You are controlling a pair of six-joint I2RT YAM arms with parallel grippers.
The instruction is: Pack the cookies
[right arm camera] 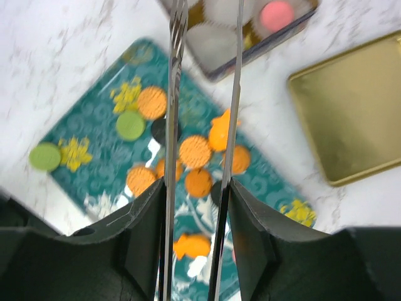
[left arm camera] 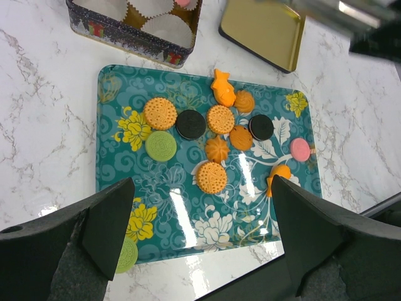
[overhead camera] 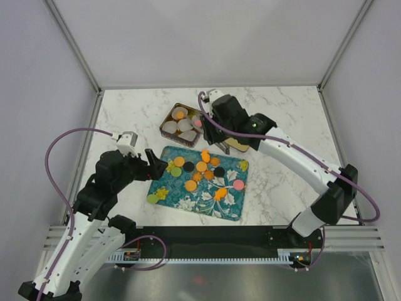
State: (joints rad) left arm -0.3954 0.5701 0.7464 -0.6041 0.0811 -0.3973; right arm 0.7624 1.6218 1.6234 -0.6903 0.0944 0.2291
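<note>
cookies [left arm camera: 212,177]: on tray [left arm camera: 188,226] under left gripper [left arm camera: 200,210], few in tin [left arm camera: 125,32] beyond | left gripper apart, empty | right gripper [right arm camera: 195,200] clamped on tongs [right arm camera: 172,125] | risk: thin tongs may let cookie slip onto desk [left arm camera: 37,94]

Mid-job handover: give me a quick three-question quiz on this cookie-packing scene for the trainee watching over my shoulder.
1. Pick one: the right gripper holds A) a spoon, B) metal tongs, C) nothing.
2. True or false: the gold lid sits closed on the tin.
3. Fill in: ___ black cookies lie on the tray.
Key: 1 B. 2 false: the lid lies on the table beside the tin. 3 two.
</note>
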